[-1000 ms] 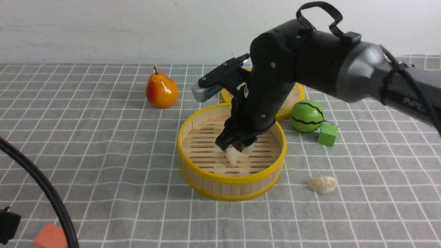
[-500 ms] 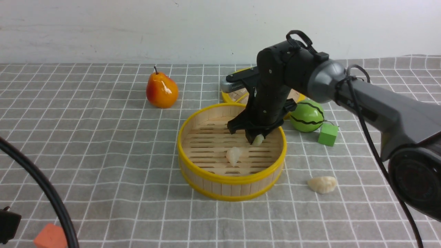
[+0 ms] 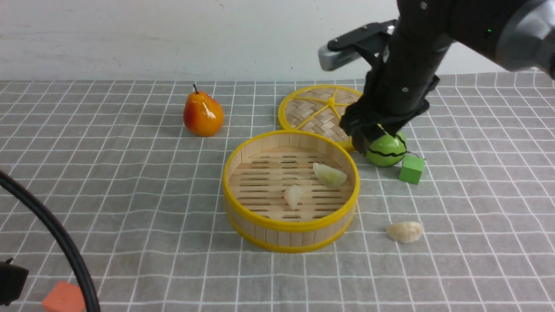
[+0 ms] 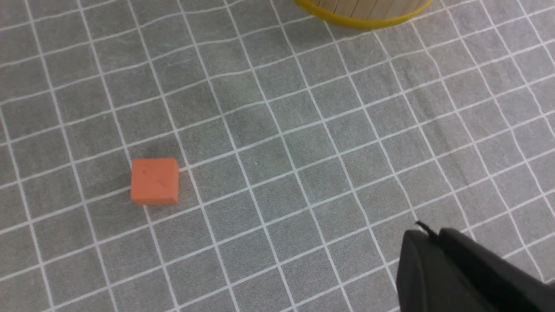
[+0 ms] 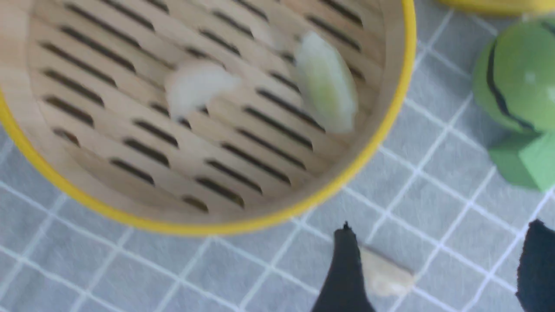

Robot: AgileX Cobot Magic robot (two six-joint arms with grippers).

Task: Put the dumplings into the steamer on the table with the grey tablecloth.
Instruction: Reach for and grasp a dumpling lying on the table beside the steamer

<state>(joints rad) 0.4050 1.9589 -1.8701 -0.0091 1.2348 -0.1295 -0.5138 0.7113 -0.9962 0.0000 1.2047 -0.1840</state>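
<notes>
Round slatted bamboo steamer (image 3: 277, 225), yellow rims, holds two glossy pleated dumplings (image 3: 294, 196). Third dumpling (image 3: 404, 232) lies on the grey checked tablecloth (image 3: 130, 195). Right end effector (image 5: 441, 223) wide, empty. Left end effector (image 4: 429, 237) pinched closed.

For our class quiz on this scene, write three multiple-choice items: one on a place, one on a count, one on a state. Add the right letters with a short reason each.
1. Where does the dumpling outside the steamer lie?
A) on the woven lid
B) on the grey tablecloth, to the right of the steamer
C) beside the pear

2. How many dumplings lie in the steamer?
A) one
B) two
C) three

3. How do the jaws of the right gripper stand?
A) open, holding nothing
B) shut on a dumpling
C) shut on the green cube

Answers:
1 B: it rests on the cloth, apart from the steamer's wall.
2 B: a white one and a pale greenish one lie on the slats.
3 A: the right wrist view shows the jaws wide apart with nothing gripped between them.
</notes>
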